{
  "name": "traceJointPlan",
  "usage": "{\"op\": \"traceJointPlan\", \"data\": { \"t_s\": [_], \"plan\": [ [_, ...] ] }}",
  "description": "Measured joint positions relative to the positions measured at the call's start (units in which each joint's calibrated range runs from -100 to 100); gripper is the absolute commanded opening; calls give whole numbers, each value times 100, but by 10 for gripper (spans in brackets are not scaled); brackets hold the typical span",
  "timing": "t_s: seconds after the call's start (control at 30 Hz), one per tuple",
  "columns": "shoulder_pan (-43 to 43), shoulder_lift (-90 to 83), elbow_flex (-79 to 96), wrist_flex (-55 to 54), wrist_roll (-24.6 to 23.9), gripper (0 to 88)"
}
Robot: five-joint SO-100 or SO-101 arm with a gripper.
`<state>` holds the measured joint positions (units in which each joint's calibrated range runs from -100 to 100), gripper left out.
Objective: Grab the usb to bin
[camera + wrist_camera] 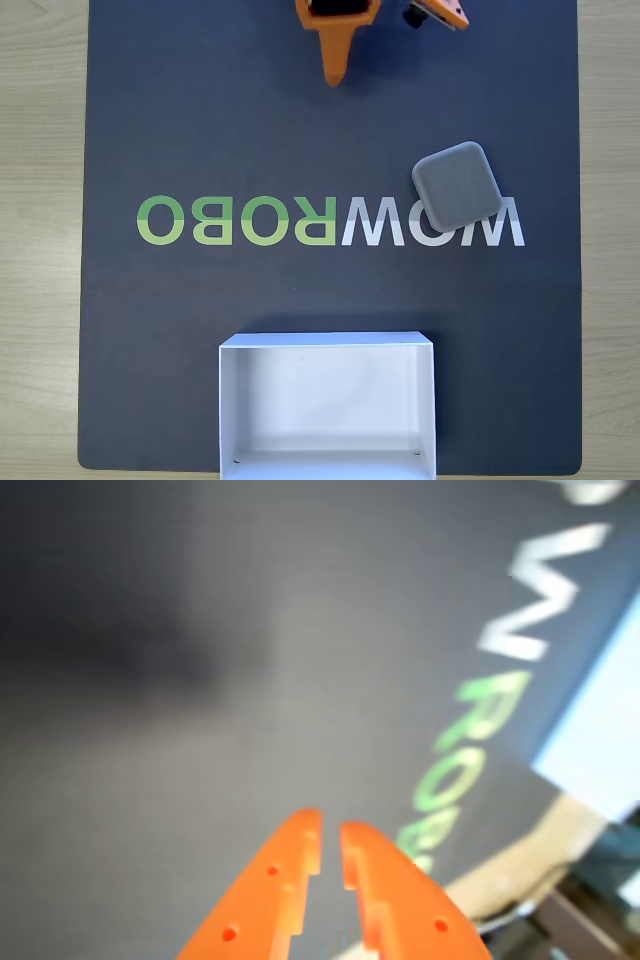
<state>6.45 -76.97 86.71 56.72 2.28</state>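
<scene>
Dark mat (200, 120) printed with WOWROBO lettering (330, 221) covers a wooden table (40, 200). An orange gripper (330, 832), fingers nearly closed and empty, hangs at the fixed view's top edge. The usb (457, 183) lies on the lettering's right end, well apart from the bin (327, 343).

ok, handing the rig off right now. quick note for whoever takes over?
Gripper: nearly shut, a thin gap between its orange fingers, nothing held, at the top edge of the dark mat in the fixed view.
Usb: lies on the mat, right of centre, over the white "WOW" lettering, untouched.
Bin: at the mat's bottom edge, looks empty.
Done: nothing yet.
Left: open, reach to the usb, grasp, carry it to the bin, release.
</scene>
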Motion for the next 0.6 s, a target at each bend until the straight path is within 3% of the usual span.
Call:
{"op": "traceJointPlan", "data": {
  "t_s": [0.13, 0.27, 0.6],
  "plan": [
    [-424, 1730, -1139, -716, -5, 25],
    [-672, 3506, -2820, -517, -5, 25],
    [-1291, 7021, -7917, 2888, 0, 25]
  ]
}}
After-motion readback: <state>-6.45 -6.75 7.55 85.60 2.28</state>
